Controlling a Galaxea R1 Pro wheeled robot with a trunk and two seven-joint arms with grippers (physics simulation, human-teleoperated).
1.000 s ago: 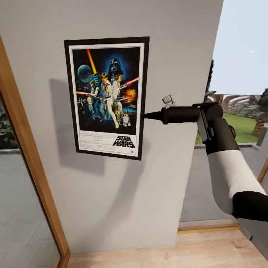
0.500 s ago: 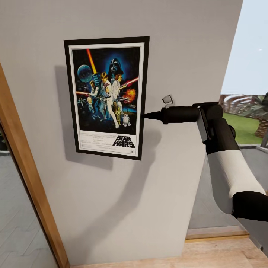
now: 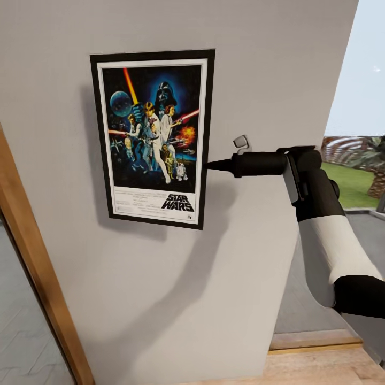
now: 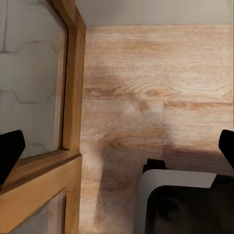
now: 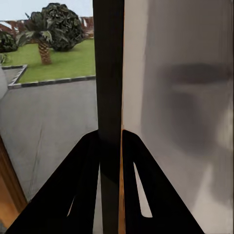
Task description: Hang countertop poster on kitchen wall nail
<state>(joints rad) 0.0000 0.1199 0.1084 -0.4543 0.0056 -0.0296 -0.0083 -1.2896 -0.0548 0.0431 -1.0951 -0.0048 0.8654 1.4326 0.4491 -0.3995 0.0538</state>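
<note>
The Star Wars poster (image 3: 152,136) stands upright in front of the plain light-grey wall (image 3: 256,64), its shadow close behind it. My right gripper (image 3: 209,166) is shut on the middle of its right edge, arm reaching in from the right. In the right wrist view both fingers (image 5: 87,161) pinch the black frame edge (image 5: 108,63), with wall on one side. I cannot make out a nail; the poster may hide it. My left gripper (image 4: 117,148) hangs open over the wood floor. The countertop is out of view.
A wooden door frame (image 3: 32,267) with glass runs down the left of the wall. Past the wall's right edge is an opening onto paving, lawn (image 3: 353,182) and palms. Light wood floor (image 3: 321,369) lies below, and my own base (image 4: 180,204) shows underneath the left gripper.
The camera has shifted: the wall's right edge and door frame slid across the picture. The poster stays clamped in my right gripper, and its shadow has drawn in closer behind it.
</note>
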